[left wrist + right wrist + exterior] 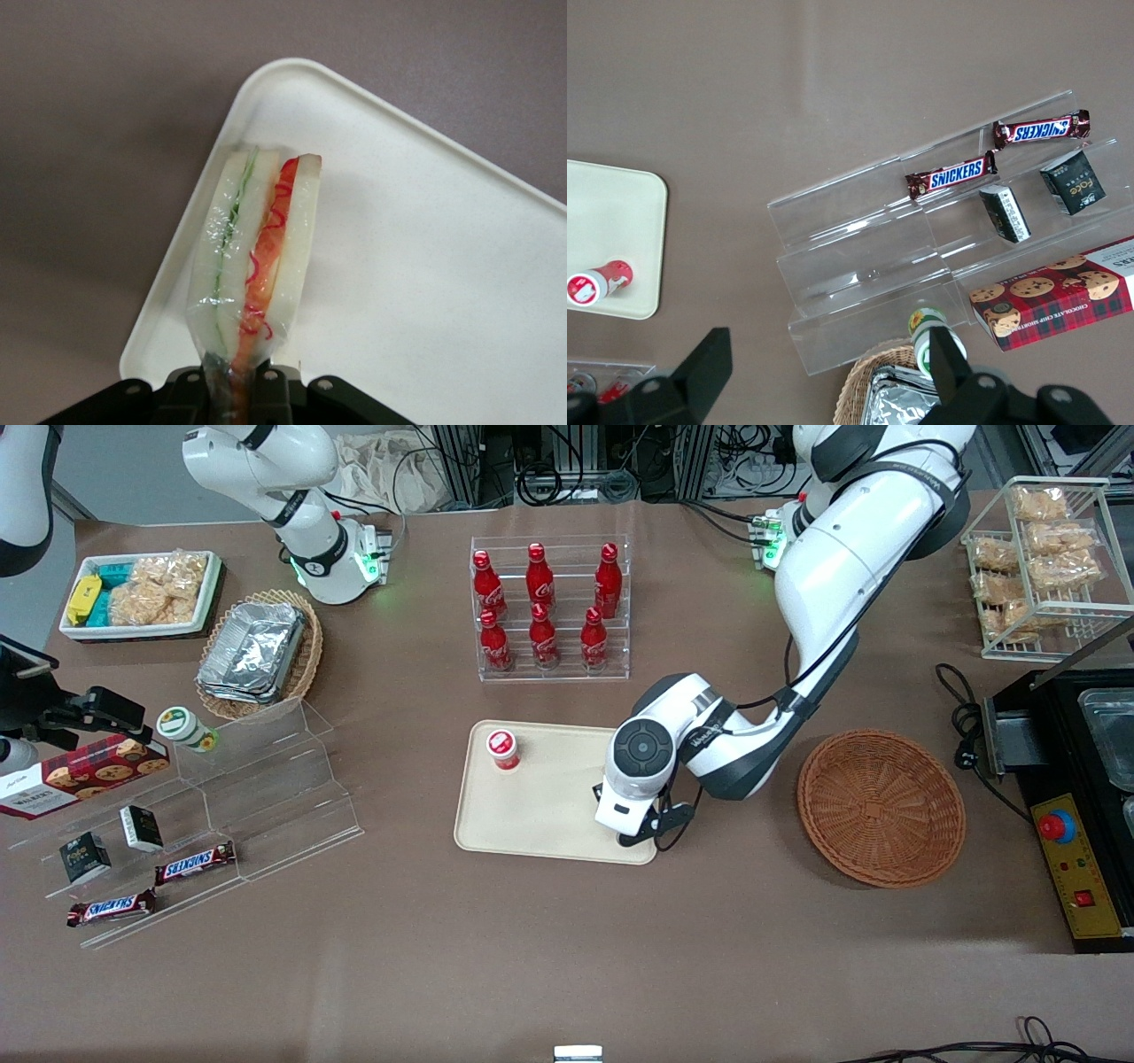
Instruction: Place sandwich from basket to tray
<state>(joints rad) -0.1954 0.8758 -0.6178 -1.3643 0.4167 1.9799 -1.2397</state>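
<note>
Sandwich (pixel 257 252) count: 1, pinched in the gripper (pixel 640 834) above the tray's (pixel 549 815) 4 o'clock corner. 1 red-capped cup (pixel 502 748) sits at its 11 o'clock. 2 wicker baskets, 6 cola bottles (pixel 542 607). Front view hides the sandwich under the wrist.

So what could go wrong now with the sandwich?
The gripper holds the sandwich only by its wrapper end, above the tray's corner. It hangs close to the rim, so if let go here it might land half on the table. The thin grip could also slip early. The basket right of the tray is already empty.
</note>
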